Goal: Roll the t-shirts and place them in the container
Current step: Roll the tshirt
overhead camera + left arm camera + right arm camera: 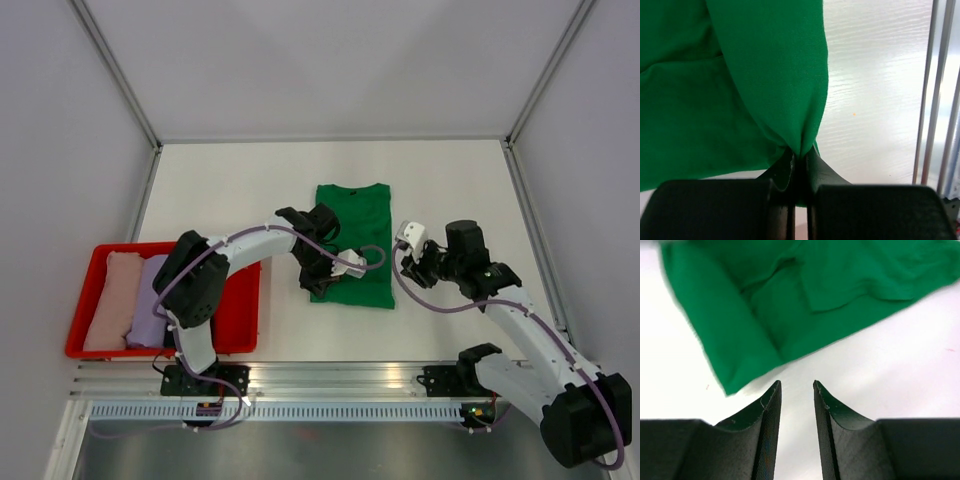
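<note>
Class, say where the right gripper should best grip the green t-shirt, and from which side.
Probably the near right hem corner of the green t-shirt, approached low from the right: that corner lies nearest the open right gripper, opposite the left gripper's pinch.

A red tray (pixel 243 305) sits at the left of the top view, on a white table (pixel 230 190). Grey metal rails (pixel 340 378) run across the lower part, along the table's near edge. Pale walls (pixel 330 60) close in the upper part, with a metal post (pixel 115 70) slanting at the upper left. In the left wrist view, the rails (pixel 930 90) stand at the right edge, and a tiny orange speck (pixel 854 114) lies on the table (pixel 875 75) right of centre.
</note>
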